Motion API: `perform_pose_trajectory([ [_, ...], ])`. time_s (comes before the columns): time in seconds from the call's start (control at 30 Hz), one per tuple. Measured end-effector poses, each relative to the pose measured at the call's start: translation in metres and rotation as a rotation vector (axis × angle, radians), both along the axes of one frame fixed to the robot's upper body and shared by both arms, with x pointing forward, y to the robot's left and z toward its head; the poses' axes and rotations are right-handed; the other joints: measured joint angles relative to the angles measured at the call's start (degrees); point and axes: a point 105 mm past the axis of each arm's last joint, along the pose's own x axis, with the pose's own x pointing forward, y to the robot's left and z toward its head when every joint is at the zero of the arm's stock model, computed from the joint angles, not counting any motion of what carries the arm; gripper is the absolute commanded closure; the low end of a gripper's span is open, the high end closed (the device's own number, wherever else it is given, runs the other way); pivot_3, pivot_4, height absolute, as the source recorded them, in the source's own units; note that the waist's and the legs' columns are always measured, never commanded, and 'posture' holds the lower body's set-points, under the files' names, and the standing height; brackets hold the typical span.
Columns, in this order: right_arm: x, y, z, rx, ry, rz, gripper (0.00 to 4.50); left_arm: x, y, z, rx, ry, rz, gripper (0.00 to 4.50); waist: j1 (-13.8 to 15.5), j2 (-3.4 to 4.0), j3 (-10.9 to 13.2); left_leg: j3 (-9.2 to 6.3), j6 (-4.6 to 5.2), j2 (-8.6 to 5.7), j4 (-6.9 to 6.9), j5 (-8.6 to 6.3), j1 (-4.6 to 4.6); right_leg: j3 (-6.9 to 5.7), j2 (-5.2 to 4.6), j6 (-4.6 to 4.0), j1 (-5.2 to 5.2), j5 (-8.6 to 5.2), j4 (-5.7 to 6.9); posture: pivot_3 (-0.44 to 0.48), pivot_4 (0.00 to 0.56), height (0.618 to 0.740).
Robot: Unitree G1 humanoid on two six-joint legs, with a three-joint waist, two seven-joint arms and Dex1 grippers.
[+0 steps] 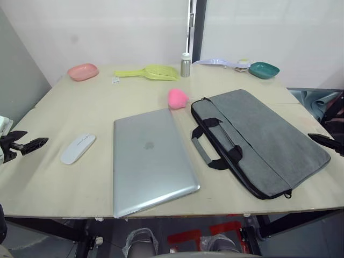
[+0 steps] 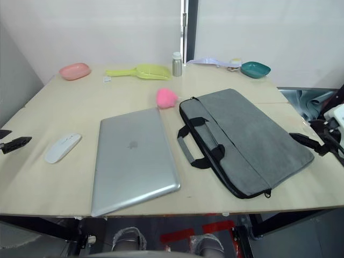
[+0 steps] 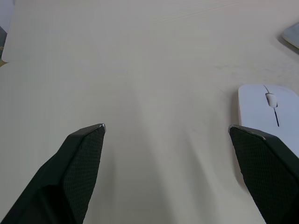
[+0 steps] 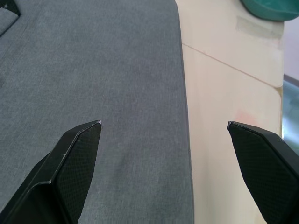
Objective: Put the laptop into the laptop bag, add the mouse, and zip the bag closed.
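On the surface, centre: the laptop (image 1: pixel 152 159) lies flat and closed, lid up, its near corner reaching the front edge of the surface (image 1: pixel 80 102).
Laptop bag: the laptop bag (image 1: pixel 263 141) lies flat to the right of the laptop, set at an angle, its far corner toward the middle of the surface and its near corner by the front edge; its two strap handles (image 1: pixel 215 141) lie on the side facing the laptop, close to the laptop's right edge but apart from it.
Mouse: the mouse (image 1: pixel 78 148) rests to the left of the laptop, near the left edge, apart from the laptop.
My left claw: my left claw (image 3: pixel 167 128) hangs low over the bare surface at the left edge, fingers spread wide and holding nothing; the mouse sits just beside one fingertip.
My right claw: my right claw (image 4: pixel 163 124) hangs over the right end of the laptop bag at the right edge, fingers spread wide and empty, one finger above grey fabric and the other above bare surface.
Pink lump: a pink lump (image 1: pixel 178 99) sits just beyond the laptop's far right corner, beside the bag's far corner.
Back edge: a pink dish (image 1: pixel 83 71), a yellow-green scoop (image 1: pixel 148 71), a small bottle (image 1: pixel 185 65) and a teal bowl (image 1: pixel 264 70) stand in a row.
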Motion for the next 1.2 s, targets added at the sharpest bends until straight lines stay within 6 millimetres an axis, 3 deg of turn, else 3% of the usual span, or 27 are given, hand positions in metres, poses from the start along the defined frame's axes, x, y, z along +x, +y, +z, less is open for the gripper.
perform_pose_trajectory([
  [0.4,0.007,-0.005,0.007,-0.057,-0.06,-0.061,0.0,-0.002,-0.001,0.003,-0.171,0.064,0.032,0.05,0.0,0.0,0.0,0.01,0.0,0.0,-0.02,0.0,0.0,0.01,0.0,-0.01,-0.02,0.0,0.0,0.0,0.15,0.74],
  [0.6,0.015,0.027,0.017,-0.068,-0.051,0.041,0.0,-0.006,-0.01,0.017,-0.322,0.085,-0.019,0.05,-0.1,0.01,0.0,0.01,-0.01,0.01,-0.06,0.0,0.02,0.02,0.01,-0.01,-0.03,-0.01,-0.01,0.0,0.15,0.74],
  [0.67,0.019,0.05,0.018,-0.056,-0.04,0.099,0.0,-0.006,-0.021,0.022,-0.4,0.113,-0.072,0.05,0.0,0.01,0.0,0.01,-0.01,0.01,-0.06,0.0,0.01,0.02,0.01,-0.01,-0.03,-0.01,0.0,0.0,0.15,0.74],
  [0.87,0.025,0.114,0.012,-0.018,0.0,0.252,1.84,-0.008,-0.051,0.042,-0.584,0.155,-0.207,0.0,0.1,0.05,0.0,0.02,-0.05,0.0,-0.18,-0.01,0.01,0.01,0.01,-0.14,-0.08,-0.08,-0.01,0.0,0.15,0.74],
  [0.93,0.026,0.145,0.009,-0.013,0.004,0.329,2.54,-0.009,-0.063,0.041,-0.634,0.19,-0.248,0.0,0.0,0.06,0.0,0.02,-0.09,0.01,-0.25,0.0,-0.01,0.0,0.03,-0.16,-0.17,-0.1,0.01,0.0,0.15,0.74],
  [1.1,0.03,0.183,0.006,0.003,0.009,0.387,4.26,-0.013,-0.093,0.023,-0.744,0.277,-0.32,0.0,-0.1,0.07,0.1,0.01,-0.13,0.01,-0.3,0.0,-0.08,-0.02,0.04,-0.2,-0.23,-0.12,-0.01,0.0,0.15,0.74],
  [1.2,0.03,0.214,0.0,-0.027,0.017,0.447,4.43,-0.024,-0.113,0.005,-0.829,0.382,-0.331,0.0,-0.3,0.07,0.0,0.01,-0.16,0.01,-0.35,0.0,-0.1,-0.03,0.05,-0.21,-0.26,-0.14,-0.02,0.0,0.15,0.74],
])
